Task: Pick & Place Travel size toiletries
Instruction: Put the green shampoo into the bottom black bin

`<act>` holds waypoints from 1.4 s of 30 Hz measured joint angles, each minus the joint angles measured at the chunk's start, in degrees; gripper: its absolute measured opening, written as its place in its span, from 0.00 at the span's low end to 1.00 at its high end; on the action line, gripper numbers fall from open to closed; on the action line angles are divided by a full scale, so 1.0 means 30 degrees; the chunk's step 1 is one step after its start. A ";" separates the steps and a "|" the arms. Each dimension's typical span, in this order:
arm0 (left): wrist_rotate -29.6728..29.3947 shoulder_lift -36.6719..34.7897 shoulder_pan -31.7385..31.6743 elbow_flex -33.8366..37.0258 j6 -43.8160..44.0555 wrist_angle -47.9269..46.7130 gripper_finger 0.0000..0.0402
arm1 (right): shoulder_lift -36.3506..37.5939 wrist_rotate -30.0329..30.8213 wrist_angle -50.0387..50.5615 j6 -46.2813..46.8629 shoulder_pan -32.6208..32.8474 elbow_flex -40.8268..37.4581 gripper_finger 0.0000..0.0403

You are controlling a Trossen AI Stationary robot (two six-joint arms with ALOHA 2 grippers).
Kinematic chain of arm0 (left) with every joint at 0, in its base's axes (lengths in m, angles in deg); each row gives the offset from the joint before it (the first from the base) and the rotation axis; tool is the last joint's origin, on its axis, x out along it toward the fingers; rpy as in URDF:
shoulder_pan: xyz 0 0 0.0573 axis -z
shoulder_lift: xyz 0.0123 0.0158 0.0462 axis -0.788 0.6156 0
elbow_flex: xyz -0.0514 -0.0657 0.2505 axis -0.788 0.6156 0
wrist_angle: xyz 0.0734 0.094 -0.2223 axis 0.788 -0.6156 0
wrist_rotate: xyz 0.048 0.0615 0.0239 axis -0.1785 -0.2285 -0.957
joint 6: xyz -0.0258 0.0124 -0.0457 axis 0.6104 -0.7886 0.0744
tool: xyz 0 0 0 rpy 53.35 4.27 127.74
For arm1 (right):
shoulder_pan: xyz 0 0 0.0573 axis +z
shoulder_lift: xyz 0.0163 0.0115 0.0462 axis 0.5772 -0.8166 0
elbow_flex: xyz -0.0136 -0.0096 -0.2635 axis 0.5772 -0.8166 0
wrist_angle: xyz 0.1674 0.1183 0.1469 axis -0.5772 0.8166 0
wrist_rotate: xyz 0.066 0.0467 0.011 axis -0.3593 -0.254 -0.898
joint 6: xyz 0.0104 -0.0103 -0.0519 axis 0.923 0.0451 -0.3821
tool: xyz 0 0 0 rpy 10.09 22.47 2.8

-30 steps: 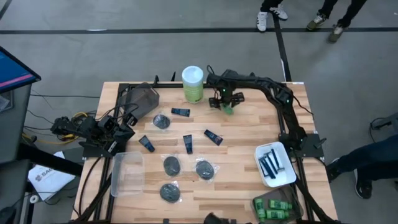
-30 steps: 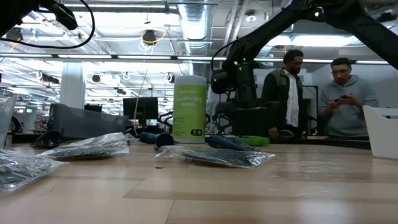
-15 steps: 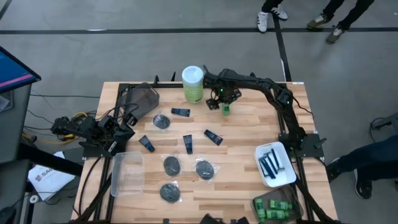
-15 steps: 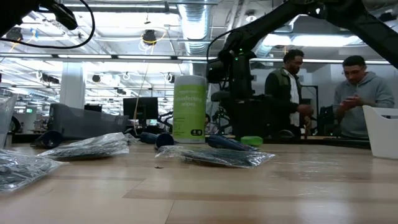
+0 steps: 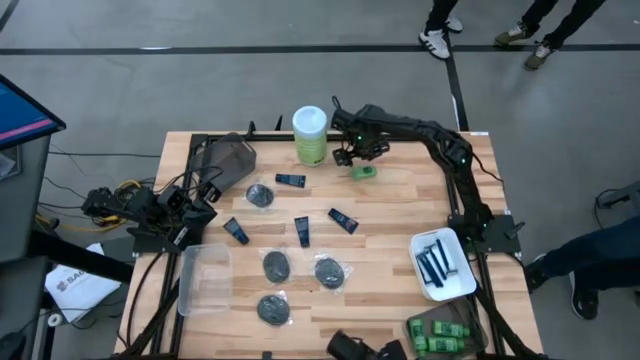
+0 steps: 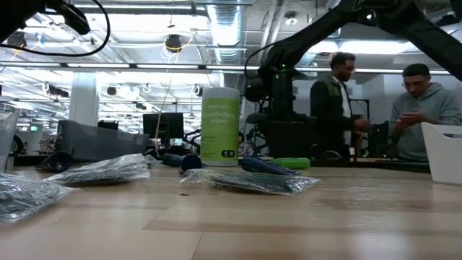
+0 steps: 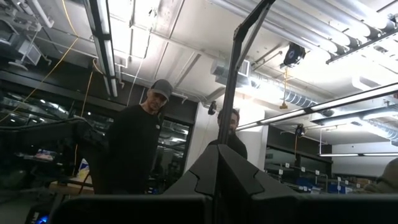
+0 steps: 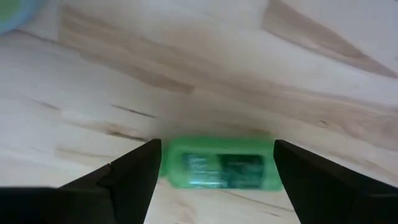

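One green bottle (image 5: 364,172) matters to you here. In the high view, it lies flat on the surface (image 5: 400,250) at about 1 o'clock from the table's middle, just beside the tall green canister (image 5: 310,136). A second ago it sat under the right tool (image 5: 352,155); now the tool has shifted toward the canister and the bottle shows clear of it. Its long axis runs from 9 to 3 o'clock; you cannot tell which end is the cap. The left tool (image 5: 196,200) is parked at the 9 o'clock edge.

In the low view, the bottle (image 6: 291,164) rests level at the far edge, below the raised right arm, in about the same spot as half a second back. I judge the grasp has not happened yet, so nothing has been gained for the bin.

In the left wrist view, that tool points up at the ceiling, fingers closed together, empty.

In the right wrist view, the fingers (image 8: 134,168) stand wide, straddling the bottle (image 8: 219,163) without touching; it lies crosswise between them.
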 joint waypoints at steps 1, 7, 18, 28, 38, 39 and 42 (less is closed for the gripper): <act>0.0000 0.0006 0.0000 0.0000 0.0007 0.0006 0.01 | -0.0007 0.0004 0.0139 -0.0002 -0.0126 -0.0014 0.75; 0.0000 0.0001 -0.0001 0.0000 0.0007 0.0006 0.01 | 0.0000 -0.0086 0.0139 0.0648 -0.0199 -0.0490 0.75; -0.0002 0.0000 -0.0005 0.0000 0.0007 0.0001 0.01 | 0.0000 -0.0225 -0.0174 0.2186 0.0379 -0.1254 0.75; 0.0000 0.0007 -0.0006 0.0000 0.0007 0.0004 0.01 | 0.0003 -0.2160 -0.1231 0.2521 0.0532 -0.3243 0.62; 0.0000 0.0000 0.0000 0.0000 0.0007 0.0006 0.01 | 0.0066 -0.2116 -0.1593 0.2667 0.1037 -0.3510 0.33; 0.0000 0.0006 0.0000 0.0000 0.0007 0.0006 0.01 | 0.0066 -0.2112 -0.1600 0.2667 0.1080 -0.3511 0.33; 0.0000 0.0002 -0.0007 0.0000 0.0007 0.0006 0.01 | 0.0123 -0.2046 -0.1582 0.2608 0.1238 -0.3507 0.33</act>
